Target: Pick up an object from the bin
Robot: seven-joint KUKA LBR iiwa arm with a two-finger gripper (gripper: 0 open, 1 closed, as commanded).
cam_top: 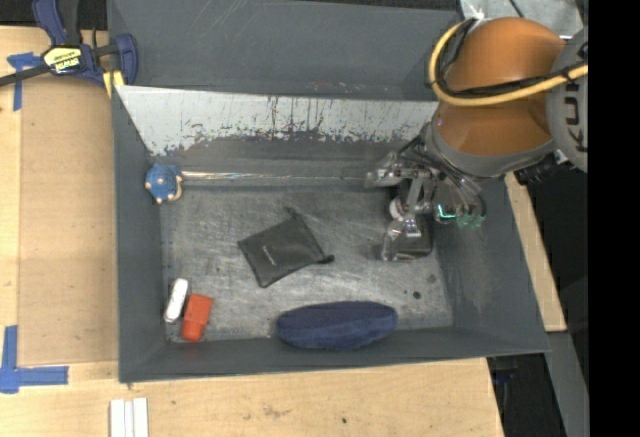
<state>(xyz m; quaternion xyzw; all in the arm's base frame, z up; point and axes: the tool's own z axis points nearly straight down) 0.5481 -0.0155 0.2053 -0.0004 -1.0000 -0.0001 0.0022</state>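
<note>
Grey metal bin (300, 45), end effector (405, 243) low at right, grip indiscernible, dark flat wallet (283, 248) perhaps, nearby

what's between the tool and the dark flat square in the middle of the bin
Nothing visible: bare bin floor runs from the tool to the dark flat square; the blue pouch lies off that line.

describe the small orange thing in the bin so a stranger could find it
Look in the grey metal bin, at the lower left corner of its floor as the camera sees it. A small white cylinder lies there, with the small orange block just right of it. Nothing else loose in the bin is orange.
</note>
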